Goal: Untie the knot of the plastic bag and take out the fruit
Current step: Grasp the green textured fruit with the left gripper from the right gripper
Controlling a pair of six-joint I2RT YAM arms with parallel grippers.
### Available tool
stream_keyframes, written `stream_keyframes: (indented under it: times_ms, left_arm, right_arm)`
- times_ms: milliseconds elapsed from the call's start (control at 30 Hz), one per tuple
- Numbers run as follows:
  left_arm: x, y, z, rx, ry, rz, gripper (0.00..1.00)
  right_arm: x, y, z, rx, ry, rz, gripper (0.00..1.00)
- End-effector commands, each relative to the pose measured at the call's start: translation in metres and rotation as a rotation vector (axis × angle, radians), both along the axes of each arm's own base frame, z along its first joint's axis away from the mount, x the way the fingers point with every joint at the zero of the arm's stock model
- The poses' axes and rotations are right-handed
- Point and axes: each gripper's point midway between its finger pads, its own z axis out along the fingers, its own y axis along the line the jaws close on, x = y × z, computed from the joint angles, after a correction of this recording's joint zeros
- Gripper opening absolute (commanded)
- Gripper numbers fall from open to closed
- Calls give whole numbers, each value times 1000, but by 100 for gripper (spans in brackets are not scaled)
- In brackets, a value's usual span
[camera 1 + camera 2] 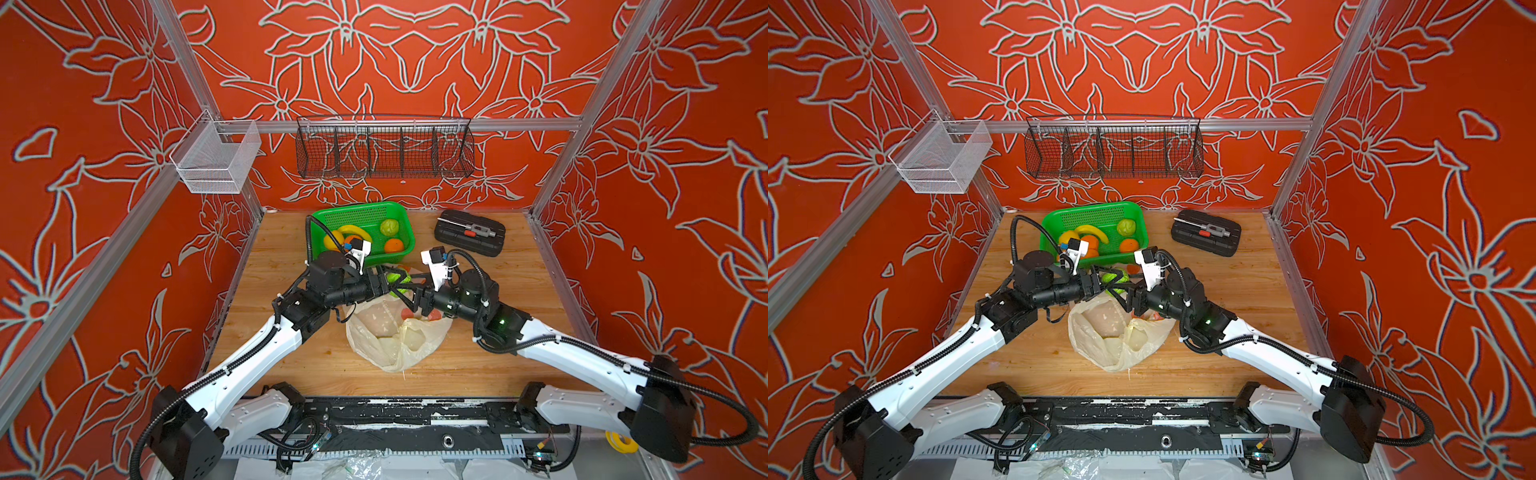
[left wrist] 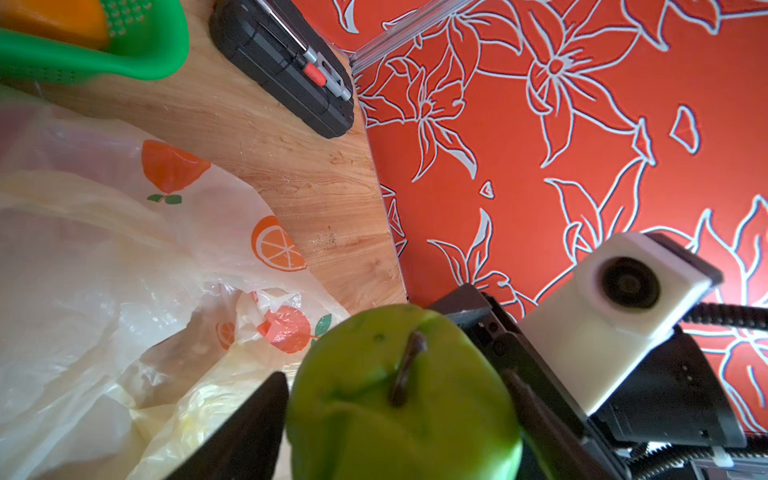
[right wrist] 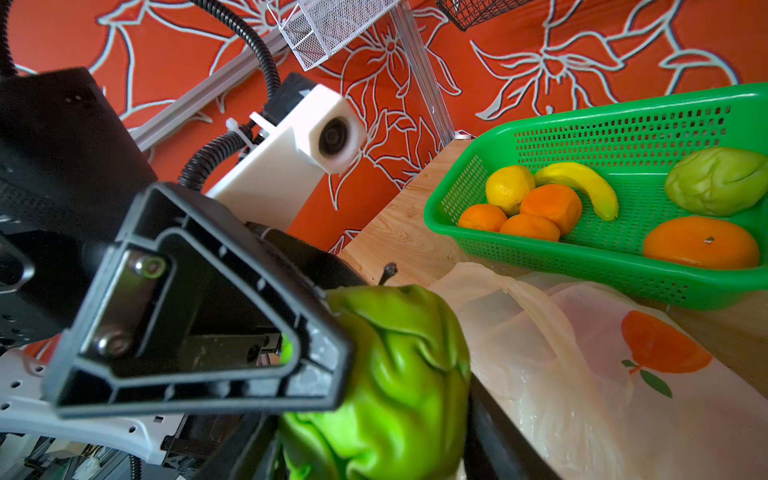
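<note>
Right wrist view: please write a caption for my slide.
Left gripper and right gripper hold one green fruit by the plastic bag.

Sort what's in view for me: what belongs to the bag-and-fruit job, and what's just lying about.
Job in hand:
plastic bag; bumpy green fruit above it; green basket holding oranges, lemon and another green fruit.

Lying about:
black tool case with a screwdriver on top; white mesh basket and black wire basket, hung up behind.
</note>
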Motion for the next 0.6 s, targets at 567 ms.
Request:
stream_keyframes:
  times_ms: [567]
  left_arm:
    - [24, 23, 32, 75, -166, 169, 54]
  right_arm:
    - [-2, -27, 22, 75, -49, -96, 95]
